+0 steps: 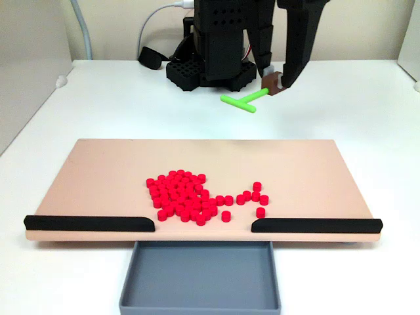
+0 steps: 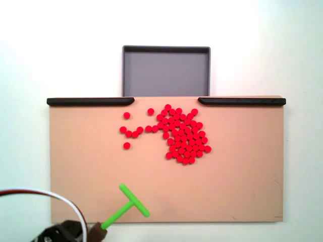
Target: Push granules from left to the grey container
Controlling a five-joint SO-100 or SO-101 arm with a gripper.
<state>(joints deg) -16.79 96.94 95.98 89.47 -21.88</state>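
Dozens of granules point(image 1: 184, 195) sit mid-board in a fixed view, just short of the grey container point(image 1: 200, 275); your tool point(image 1: 274, 84) grips the green stick point(image 1: 244, 100) behind the board. In another fixed view, pushing looks unstarted: lower the stick behind the pile.

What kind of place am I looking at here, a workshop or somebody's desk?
Most likely a small tabletop test bench for a hobby robot arm. A tan board holds a heap of red granules, a grey container waits at its edge, and the arm's pincer holds a green T-shaped stick.
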